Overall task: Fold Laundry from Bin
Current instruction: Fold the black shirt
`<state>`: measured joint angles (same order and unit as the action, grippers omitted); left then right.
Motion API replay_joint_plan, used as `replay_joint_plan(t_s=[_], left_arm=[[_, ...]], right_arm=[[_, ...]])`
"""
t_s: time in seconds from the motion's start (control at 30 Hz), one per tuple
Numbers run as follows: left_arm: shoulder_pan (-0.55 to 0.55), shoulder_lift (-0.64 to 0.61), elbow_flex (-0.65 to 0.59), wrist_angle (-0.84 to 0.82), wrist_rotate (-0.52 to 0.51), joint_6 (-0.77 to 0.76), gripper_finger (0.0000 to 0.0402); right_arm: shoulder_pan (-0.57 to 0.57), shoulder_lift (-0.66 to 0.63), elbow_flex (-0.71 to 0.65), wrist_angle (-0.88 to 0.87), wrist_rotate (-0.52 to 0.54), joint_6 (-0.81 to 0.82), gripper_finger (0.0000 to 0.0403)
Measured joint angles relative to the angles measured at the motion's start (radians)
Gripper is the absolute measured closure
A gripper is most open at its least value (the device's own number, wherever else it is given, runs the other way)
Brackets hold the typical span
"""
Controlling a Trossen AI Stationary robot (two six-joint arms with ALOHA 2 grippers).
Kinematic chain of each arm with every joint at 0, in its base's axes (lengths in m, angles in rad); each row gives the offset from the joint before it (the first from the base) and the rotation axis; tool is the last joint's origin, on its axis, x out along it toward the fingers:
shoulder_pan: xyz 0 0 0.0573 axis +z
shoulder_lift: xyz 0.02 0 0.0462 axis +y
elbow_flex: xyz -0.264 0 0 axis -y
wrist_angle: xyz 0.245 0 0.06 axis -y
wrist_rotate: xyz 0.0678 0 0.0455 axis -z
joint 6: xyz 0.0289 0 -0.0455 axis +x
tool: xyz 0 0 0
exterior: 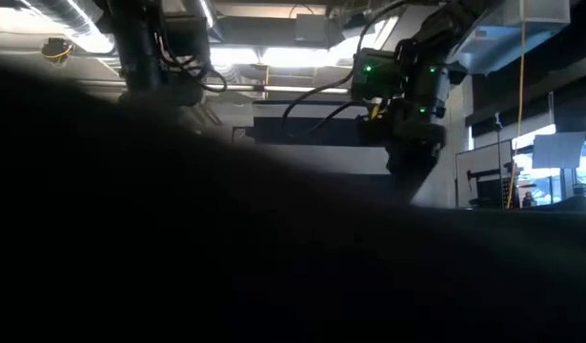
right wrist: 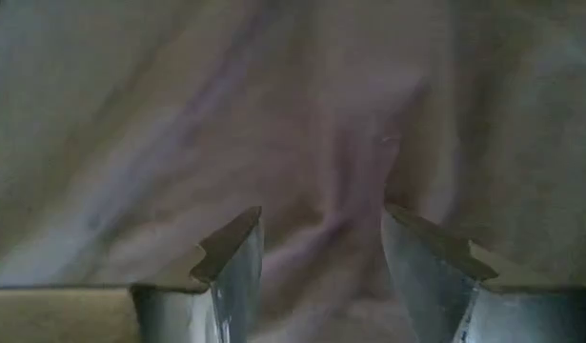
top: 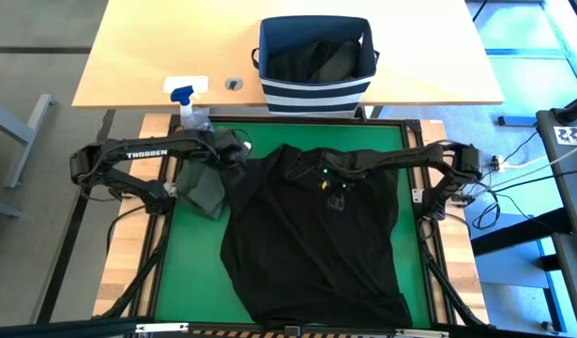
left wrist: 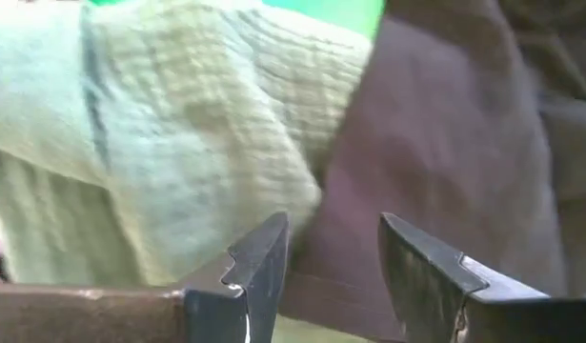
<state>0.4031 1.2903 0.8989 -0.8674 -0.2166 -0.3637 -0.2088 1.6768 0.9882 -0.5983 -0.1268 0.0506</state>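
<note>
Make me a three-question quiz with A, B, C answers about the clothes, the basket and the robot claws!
1. Where is the black shirt?
A. inside the bin
B. spread on the green mat
C. on the floor

2. What colour are the stripes low on the bin?
A. white
B. red
C. yellow

3. How is the left claw?
A. shut on the shirt
B. out of sight
C. open, fingers apart

Answers:
1 B, the shirt lies across the mat in the high view.
2 A, white bands ring the navy bin.
3 C, the left wrist view shows a gap between its fingers, nothing pinched.
</note>
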Motion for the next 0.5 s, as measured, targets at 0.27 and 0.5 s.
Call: replay_joint_plan(t_s=[0.27,0.5], left_arm=[[0.105,0.0,-0.034,0.011,0.206,0.167,0.0241],[0.121,0.0,-0.053,0.016,0.252,0.218,0.0288]], right_arm=[[-0.041,0.0,0.0,0.054,-0.051,0.107,0.0189],[-0.041,0.0,0.0,0.103,-0.051,0.107,0.0189]])
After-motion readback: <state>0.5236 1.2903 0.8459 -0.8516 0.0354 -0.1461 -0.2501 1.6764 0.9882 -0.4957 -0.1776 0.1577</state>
